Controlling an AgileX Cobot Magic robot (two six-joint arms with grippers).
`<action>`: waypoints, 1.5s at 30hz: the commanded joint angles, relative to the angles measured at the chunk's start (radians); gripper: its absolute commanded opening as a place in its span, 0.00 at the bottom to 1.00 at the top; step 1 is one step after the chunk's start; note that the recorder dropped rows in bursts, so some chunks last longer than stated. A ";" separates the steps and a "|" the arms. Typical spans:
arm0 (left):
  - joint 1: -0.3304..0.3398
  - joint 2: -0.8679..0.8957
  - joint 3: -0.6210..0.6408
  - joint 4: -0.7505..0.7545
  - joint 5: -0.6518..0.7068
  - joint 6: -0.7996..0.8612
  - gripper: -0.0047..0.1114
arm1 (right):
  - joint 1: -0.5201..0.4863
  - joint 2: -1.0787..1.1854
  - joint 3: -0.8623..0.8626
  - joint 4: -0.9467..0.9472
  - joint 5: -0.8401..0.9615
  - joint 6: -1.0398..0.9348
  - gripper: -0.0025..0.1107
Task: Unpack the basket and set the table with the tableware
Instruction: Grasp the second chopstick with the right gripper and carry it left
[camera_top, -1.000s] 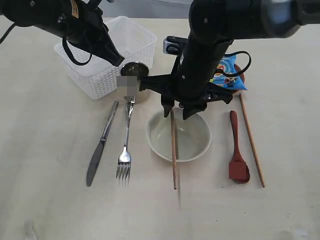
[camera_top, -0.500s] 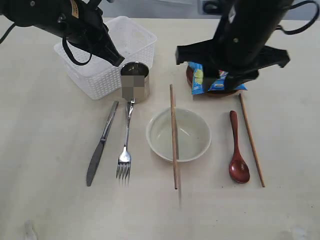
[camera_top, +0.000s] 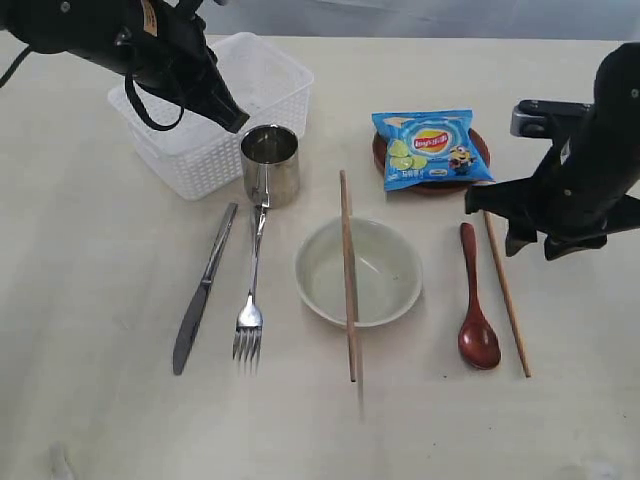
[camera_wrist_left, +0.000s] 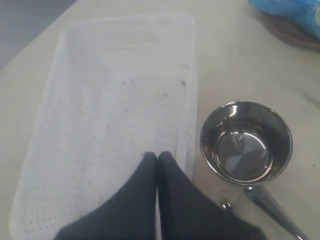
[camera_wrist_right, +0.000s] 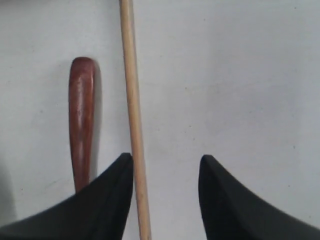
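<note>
My right gripper (camera_top: 538, 247) hangs spread over the right-hand chopstick (camera_top: 508, 300); left gripper (camera_top: 233, 119) pressed together above the basket (camera_top: 190, 165), upper left.

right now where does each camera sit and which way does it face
Exterior: high above the table, looking down; left arm and right arm show.
Left wrist: behind the shut left gripper, looking down on basket and cup.
Right wrist: behind the open right gripper, looking down on spoon and chopstick.
Shared: exterior and left wrist both show basket, cup.

Cream counter (camera_top: 100, 420), carrying: basket (camera_top: 200, 165), cup (camera_top: 270, 165), knife (camera_top: 205, 290), fork (camera_top: 254, 275), bowl (camera_top: 390, 270), spoon (camera_top: 472, 290), chopstick (camera_top: 508, 300), plate (camera_top: 430, 190); second chopstick (camera_top: 344, 200) rests across the bowl.
</note>
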 joint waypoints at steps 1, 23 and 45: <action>0.005 -0.007 0.004 -0.005 -0.007 -0.005 0.04 | -0.008 0.063 0.005 -0.011 -0.077 -0.022 0.38; 0.005 -0.007 0.004 -0.011 -0.013 -0.005 0.04 | -0.004 0.007 -0.082 -0.027 0.160 0.034 0.02; 0.005 -0.007 0.004 -0.023 -0.005 -0.005 0.04 | 0.298 0.025 -0.152 0.373 0.013 -0.042 0.02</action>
